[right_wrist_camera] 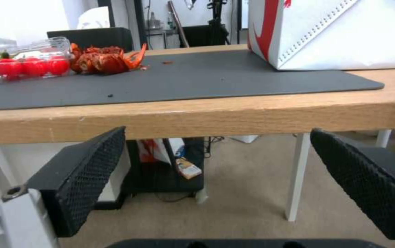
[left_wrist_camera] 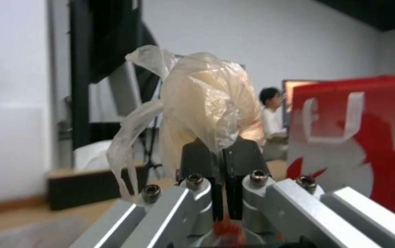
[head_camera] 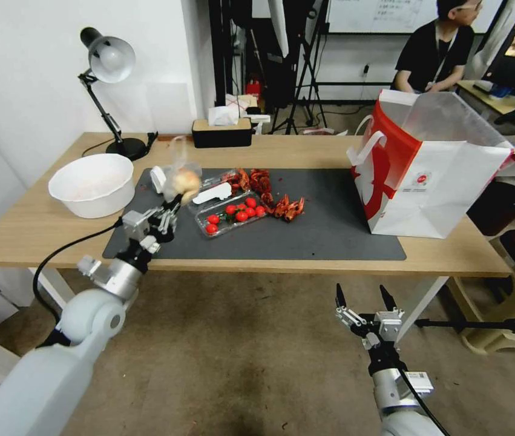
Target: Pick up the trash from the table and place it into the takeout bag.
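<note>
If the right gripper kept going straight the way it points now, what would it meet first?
Probably the front edge of the table: the open right gripper sits below and short of it, facing the edge. Depth is unclear, so it might slip just underneath.

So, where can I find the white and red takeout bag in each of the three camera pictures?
Head view: the takeout bag stands at the right end of the table.
Left wrist view: its red side and white handle fill the right part, behind the left gripper holding the bun bag.
Right wrist view: its lower corner sits top right.
Shared landmark: the table.
</note>
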Motion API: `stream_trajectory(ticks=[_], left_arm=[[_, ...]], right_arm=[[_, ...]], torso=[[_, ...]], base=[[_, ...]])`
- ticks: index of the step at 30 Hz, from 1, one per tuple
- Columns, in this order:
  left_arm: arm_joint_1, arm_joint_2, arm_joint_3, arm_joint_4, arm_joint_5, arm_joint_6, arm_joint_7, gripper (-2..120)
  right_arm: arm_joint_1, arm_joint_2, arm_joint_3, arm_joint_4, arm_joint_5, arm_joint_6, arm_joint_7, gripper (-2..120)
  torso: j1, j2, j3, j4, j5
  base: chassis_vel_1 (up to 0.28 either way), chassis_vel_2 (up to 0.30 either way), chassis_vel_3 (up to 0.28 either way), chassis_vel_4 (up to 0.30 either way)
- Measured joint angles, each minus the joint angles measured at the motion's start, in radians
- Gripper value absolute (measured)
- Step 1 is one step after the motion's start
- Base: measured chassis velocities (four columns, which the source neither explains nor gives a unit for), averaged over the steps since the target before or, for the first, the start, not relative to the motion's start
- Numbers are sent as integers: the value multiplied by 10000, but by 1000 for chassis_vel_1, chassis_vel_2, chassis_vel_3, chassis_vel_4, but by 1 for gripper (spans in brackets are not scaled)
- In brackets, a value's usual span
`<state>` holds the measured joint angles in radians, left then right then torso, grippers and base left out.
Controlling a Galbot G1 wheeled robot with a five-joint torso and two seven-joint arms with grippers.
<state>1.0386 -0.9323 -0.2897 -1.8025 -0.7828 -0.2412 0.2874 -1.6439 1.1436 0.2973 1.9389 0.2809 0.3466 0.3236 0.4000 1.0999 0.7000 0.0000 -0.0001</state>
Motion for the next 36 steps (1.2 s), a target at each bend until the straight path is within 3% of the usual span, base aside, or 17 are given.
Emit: stream_trajectory(ticks=[2,4,8,19,31,36], left_arm=[[-169,2,109,43,-49,17,24,1],[-1412,-75,859,371,-291,200,166,1],[-2331,-220,1461,648,-431,362,186,1],[-6780,-1292,4925,2762,-933,802,330,1],[-9734,-2590,7453,4523,-1280,1019,889,1],[-10582,-3108,8105,5113,-1245,1033,1006,1]], right_arm=[[-9,5,3,6,-4,1,1,100],[-64,32,14,28,-31,2,-6,100],[-91,60,29,28,-42,2,-14,100],[-141,324,80,-122,-143,7,-29,100],[-157,429,100,-130,-265,12,-38,100],[-230,449,100,-120,-331,23,-67,100]], torso=[[-1,0,1,1,1],[0,0,1,-2,2],[0,0,1,-3,3],[1,-1,1,-1,3],[1,1,0,-1,4],[1,1,0,-2,5]], base=[[0,0,0,0],[0,0,0,0],[0,0,0,0],[0,0,0,0],[0,0,0,0],[0,0,0,0]])
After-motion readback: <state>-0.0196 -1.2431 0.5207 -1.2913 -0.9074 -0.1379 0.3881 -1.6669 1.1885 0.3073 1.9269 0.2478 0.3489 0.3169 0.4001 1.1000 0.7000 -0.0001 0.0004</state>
